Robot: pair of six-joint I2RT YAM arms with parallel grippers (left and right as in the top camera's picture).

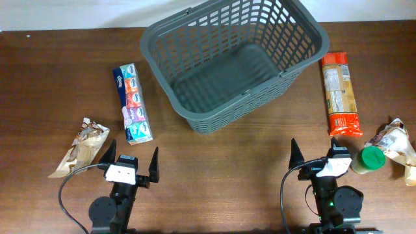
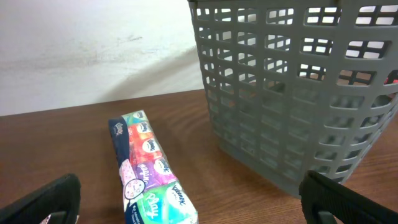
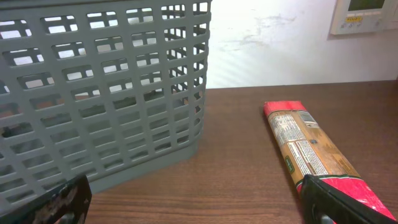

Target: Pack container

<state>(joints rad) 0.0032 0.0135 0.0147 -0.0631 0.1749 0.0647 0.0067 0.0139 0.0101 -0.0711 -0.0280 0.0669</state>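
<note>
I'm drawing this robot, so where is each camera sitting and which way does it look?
Overhead: above the table, looking straight down on the basket, tissue pack and pasta packet; the open left tool and right tool show.
Left wrist: low behind the left tool, facing forward at tissue pack and basket; its fingers frame the bottom corners.
Right wrist: low behind the right tool, facing forward at basket and pasta packet; its fingers show likewise.
Shared: both wrist views see the basket.

Multicoloured tissue pack (image 1: 132, 104) left of centre, crumpled snack bag (image 1: 81, 146) far left, red pasta packet (image 1: 340, 93) right, green-lidded jar (image 1: 368, 160) touching crumpled wrapper (image 1: 396, 144) near right
</note>
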